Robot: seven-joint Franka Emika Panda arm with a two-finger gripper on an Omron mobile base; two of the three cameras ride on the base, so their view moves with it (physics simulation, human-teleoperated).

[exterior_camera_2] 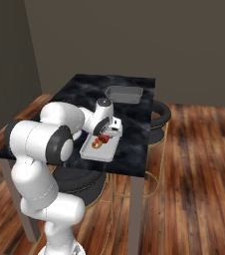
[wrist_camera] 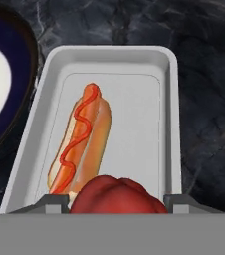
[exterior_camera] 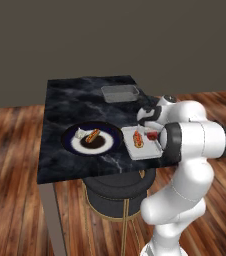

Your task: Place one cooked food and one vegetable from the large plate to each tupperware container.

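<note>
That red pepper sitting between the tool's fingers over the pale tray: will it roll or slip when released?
The red pepper looks rounded and lobed, so it may rock or roll a little once set down. Its glossy skin suggests it could slip in a light grip. The pale tray has a raised rim, and the hot dog lies alongside, so both would probably stop it travelling far.

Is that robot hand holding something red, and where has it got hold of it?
Yes: the hand grips a red vegetable by its two sides, above the pale tray beside the hot dog.
</note>
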